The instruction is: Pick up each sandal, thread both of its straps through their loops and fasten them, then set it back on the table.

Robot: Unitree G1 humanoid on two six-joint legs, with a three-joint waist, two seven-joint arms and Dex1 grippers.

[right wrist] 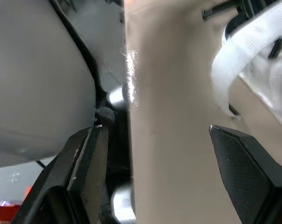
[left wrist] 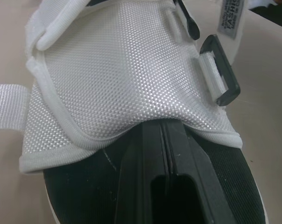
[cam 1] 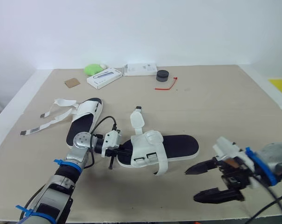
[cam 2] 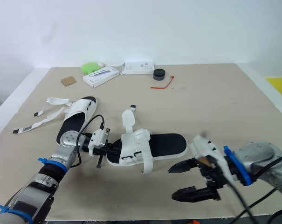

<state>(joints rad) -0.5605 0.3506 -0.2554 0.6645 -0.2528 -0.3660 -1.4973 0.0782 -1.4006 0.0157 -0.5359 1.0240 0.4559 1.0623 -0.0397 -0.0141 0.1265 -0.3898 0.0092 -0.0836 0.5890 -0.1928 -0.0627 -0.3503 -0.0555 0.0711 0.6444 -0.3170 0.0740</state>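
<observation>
Reaching into one end of the near sandal, the left gripper is seen with its two fingers drawn together. Their tips are hidden beneath the white mesh upper, so whether anything is pinched cannot be told. A black loop is seen just beside them. The right gripper is held spread wide above the table, near the sandal's other end. A second sandal, straps unfastened, is laid beyond the left gripper.
</observation>
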